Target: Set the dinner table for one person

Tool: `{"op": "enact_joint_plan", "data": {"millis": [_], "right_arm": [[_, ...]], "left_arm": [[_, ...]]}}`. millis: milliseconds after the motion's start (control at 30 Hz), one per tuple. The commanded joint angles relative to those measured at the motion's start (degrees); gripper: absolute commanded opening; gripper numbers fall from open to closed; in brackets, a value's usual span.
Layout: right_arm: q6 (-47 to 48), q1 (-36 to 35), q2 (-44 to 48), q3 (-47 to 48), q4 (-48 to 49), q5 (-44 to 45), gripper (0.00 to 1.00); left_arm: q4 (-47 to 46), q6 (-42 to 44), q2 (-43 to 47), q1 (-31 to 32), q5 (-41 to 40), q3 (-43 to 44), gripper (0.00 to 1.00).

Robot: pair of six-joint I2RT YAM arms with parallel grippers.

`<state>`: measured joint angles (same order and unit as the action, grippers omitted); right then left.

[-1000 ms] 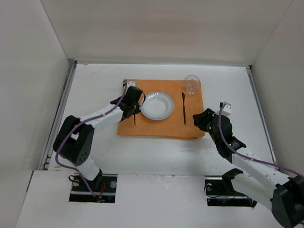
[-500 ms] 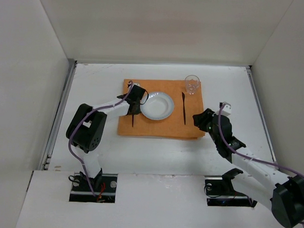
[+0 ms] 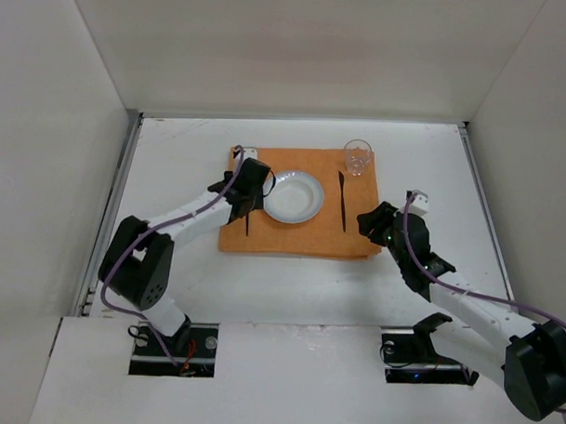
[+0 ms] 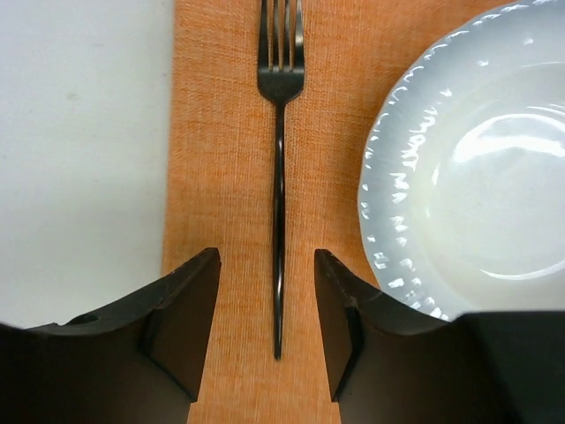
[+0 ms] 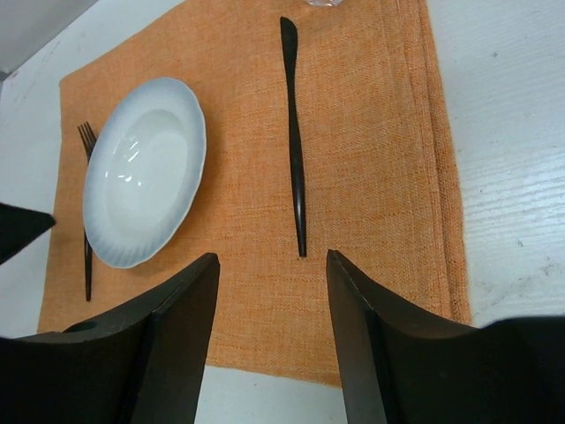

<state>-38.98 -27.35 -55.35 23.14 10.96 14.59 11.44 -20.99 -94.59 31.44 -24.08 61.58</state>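
Two arm bases sit bolted at the near edge of the white tabletop (image 3: 290, 287). It spreads across the whole floor of the white-walled booth, with thin metal rails (image 3: 126, 169) along its left and right edges.

From the right base the right arm (image 3: 466, 307) leans in toward the middle. The right jaws stand spread and empty, hovering by the near right corner of an orange placemat (image 3: 301, 236). In the wrist view the black fingers (image 5: 177, 336) frame the cloth just short of the knife's near end, touching nothing.

The left arm (image 3: 185, 213) stretches farther, over the near left part of the tabletop to the placemat's left side. The left jaws are spread too, one finger on either side of the handle of a black fork (image 4: 279, 221), pinching nothing. The fingertips do not touch the cloth.

The placemat lies around the middle of the tabletop, closer to the far edge than to the near one, and its right edge shows layered folds. The fork lies flat along its left side, tines toward the far edge, just beside a white plate (image 3: 294, 197) but apart from it. The plate, scallop-rimmed and empty, sits at the middle of the cloth. To its right, across a clear gap, a black knife (image 3: 341, 200) lies straight, broader end toward the far edge.

Farthest out, a clear glass (image 3: 357, 157) stands upright on the placemat's far right corner, just beyond the knife's far end.
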Motion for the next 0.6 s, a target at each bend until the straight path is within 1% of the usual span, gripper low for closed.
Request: {"op": "enact_joint_plan", "data": {"millis": [0, 67, 100, 167, 200, 233, 300, 367, 400, 500, 567], "right_arm": [[0.31, -0.2, 0.07, 1.74, 2.75, 1.67, 0.56], [0.22, -0.2, 1.12, 1.47, 2.58, 2.28, 0.51], [0.22, -0.2, 1.73, 1.3, 2.49, 2.55, 0.44], [0.14, -0.2, 2.79, 0.95, 2.49, 3.07, 0.24], [-0.13, -0.2, 2.97, 0.95, 2.22, 3.16, 0.18], [-0.39, -0.2, 3.06, 1.03, 1.87, 2.99, 0.13], [-0.83, -0.2, 3.14, 1.21, 1.17, 3.16, 0.11], [-0.83, -0.11, 3.06, 1.04, 1.43, 3.6, 0.12], [-0.83, 0.06, 2.54, 1.03, 1.43, 4.21, 0.17], [-1.01, -0.02, 1.74, 0.77, 1.52, 6.41, 0.39], [-1.01, 0.24, 1.65, 0.16, 1.87, 8.86, 0.49]], "left_arm": [[-0.98, -3.51, 8.52, 1.12, -2.91, -3.65, 0.44], [-2.82, -6.68, 13.18, 1.47, -2.21, -7.25, 0.4], [-3.87, -8.08, 15.72, 1.73, -2.12, -9.44, 0.38], [-4.85, -10.98, 20.2, 1.74, -1.94, -13.48, 0.35], [-4.85, -12.65, 22.93, 1.47, -1.94, -15.68, 0.34], [-4.68, -14.23, 25.57, 1.04, -1.85, -18.05, 0.33], [-4.5, -16.0, 30.83, 0.07, -1.94, -22.36, 0.33], [-4.41, -17.23, 36.47, -1.16, -2.38, -26.41, 0.34], [-4.15, -17.76, 39.88, -2.21, -2.73, -28.6, 0.35], [-2.05, -19.87, 47.2, -4.94, -3.87, -33.53, 0.38], [0.15, -22.32, 51.15, -7.22, -4.31, -36.69, 0.41]]}}
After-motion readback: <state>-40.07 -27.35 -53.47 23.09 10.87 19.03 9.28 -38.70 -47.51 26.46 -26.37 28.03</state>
